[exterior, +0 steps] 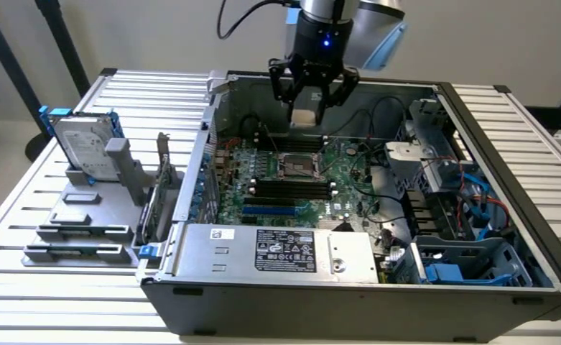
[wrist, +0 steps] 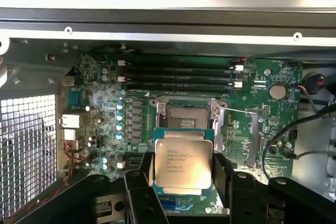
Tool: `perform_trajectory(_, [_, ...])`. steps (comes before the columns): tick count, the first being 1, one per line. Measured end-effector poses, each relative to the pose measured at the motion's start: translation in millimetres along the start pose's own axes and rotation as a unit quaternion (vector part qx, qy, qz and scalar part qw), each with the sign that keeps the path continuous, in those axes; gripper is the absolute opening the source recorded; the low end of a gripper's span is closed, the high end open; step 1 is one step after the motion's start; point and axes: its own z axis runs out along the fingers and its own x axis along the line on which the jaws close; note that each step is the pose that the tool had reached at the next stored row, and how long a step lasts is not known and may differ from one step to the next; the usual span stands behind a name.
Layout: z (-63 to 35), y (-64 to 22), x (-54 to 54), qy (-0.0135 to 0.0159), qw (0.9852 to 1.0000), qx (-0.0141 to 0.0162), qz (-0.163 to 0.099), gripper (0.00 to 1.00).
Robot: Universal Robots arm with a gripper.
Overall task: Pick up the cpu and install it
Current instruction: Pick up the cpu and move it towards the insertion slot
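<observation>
Exterior view: the Universal Robots arm's gripper (exterior: 311, 97) hangs over the far side of an open desktop computer case (exterior: 357, 298) lying on a slatted white table (exterior: 31, 295). The jaws are clamped on the cpu (exterior: 304, 115), which is held clear of the green motherboard (exterior: 342, 190). The open cpu socket (exterior: 297, 167) lies on the board below it and a little nearer this camera.

In the wrist view, the black fingers (wrist: 137, 192) press on two opposite sides of the cpu (wrist: 182, 167), its dull silver lid with printed lettering facing the camera. The empty socket (wrist: 186, 109), its metal frame around it, sits just beyond the chip, with black memory slots (wrist: 178, 74) past that.

On the exterior view's left, a silver hard drive (exterior: 82, 147) with blue rails stands upright in grey holder blocks (exterior: 79, 237), apparently untouched. A grey power supply (exterior: 275, 251) fills the near corner of the case.
</observation>
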Motion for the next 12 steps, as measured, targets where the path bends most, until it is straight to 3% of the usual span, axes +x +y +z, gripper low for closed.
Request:
perform_trajectory(7, [12.7, 5.7, -1.7, -0.0002, 1.0000, -0.0003, 0.004, 0.55])
perform_trajectory(12, [13.1, 5.7, -1.7, -0.0002, 1.0000, -0.0003, 0.004, 0.55])
